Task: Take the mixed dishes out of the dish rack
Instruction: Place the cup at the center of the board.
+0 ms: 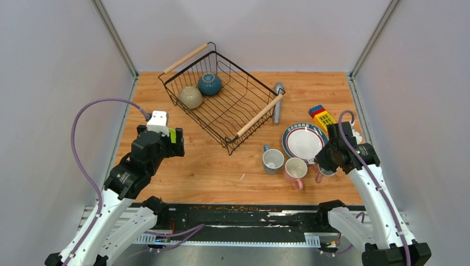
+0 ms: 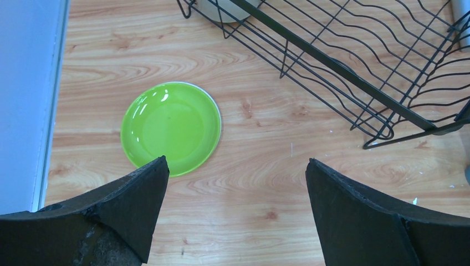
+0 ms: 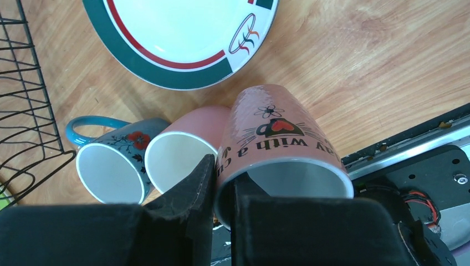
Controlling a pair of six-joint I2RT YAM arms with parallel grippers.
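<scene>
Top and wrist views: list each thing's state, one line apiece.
dish rack: holds two bowls.
teal bowl: in rack, upside down.
beige bowl: in rack.
lime-green plate: flat on table, outside rack.
patterned plate: flat on table.
blue-grey mug: upright on table.
pink mug: upright on table.
second pink mug: gripped at its rim.
right gripper: shut on second pink mug.
left gripper: open, empty.

Glossy lime-green plate [image 2: 169, 124], wood-grain table [image 2: 266, 183]
</scene>
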